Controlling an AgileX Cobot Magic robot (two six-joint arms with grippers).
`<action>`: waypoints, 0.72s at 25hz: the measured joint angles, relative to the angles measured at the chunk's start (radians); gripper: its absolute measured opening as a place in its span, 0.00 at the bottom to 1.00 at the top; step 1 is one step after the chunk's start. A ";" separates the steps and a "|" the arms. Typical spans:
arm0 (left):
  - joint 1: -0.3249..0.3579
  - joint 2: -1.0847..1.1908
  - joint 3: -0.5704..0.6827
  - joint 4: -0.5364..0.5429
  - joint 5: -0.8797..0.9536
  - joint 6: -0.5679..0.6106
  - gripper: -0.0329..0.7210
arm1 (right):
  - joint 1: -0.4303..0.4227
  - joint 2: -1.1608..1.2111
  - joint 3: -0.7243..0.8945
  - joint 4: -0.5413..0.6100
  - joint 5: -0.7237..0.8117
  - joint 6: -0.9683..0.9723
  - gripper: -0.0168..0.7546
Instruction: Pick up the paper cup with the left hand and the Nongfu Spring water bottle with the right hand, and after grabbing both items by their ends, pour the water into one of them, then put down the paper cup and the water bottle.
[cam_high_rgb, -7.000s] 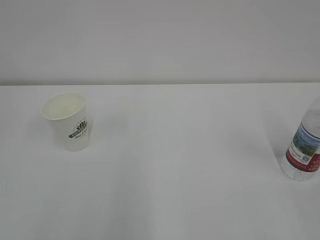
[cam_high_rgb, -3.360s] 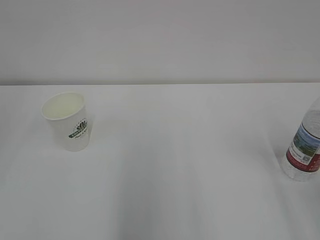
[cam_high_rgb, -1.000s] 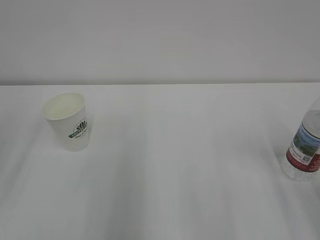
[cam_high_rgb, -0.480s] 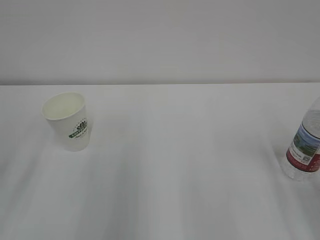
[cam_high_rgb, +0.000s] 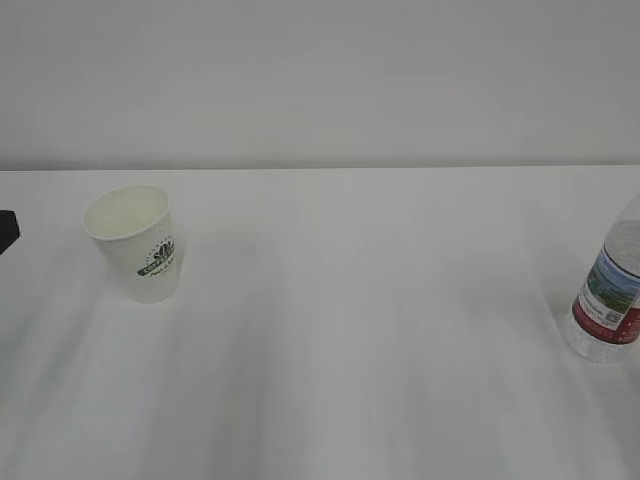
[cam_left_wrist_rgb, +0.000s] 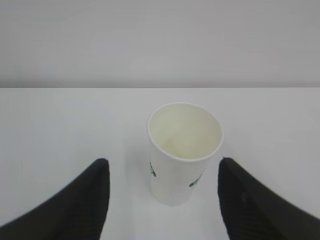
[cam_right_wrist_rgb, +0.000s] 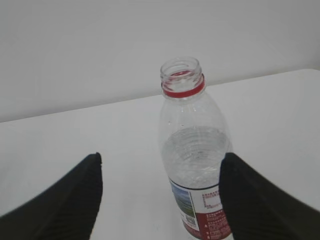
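Paper cup (cam_left_wrist_rgb: 184, 152) stands ahead of left end effector (cam_left_wrist_rgb: 162, 172) fingers.

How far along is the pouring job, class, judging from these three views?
Done: nothing yet. The cup and the uncapped bottle both stand on the table, untouched. In hand: the left hand is open but still short of the cup, and the right hand is open but still short of the bottle, neither closed. Left: grasp both, lift, pour the water, set both down.
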 joint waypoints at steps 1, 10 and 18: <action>0.000 0.007 0.000 -0.001 -0.006 0.000 0.70 | 0.000 0.000 0.005 0.000 -0.012 0.002 0.73; -0.008 0.143 0.000 0.000 -0.124 -0.022 0.70 | 0.000 0.061 0.063 0.000 -0.105 0.014 0.73; -0.042 0.241 0.000 0.047 -0.246 -0.030 0.70 | 0.000 0.262 0.111 -0.014 -0.328 0.014 0.73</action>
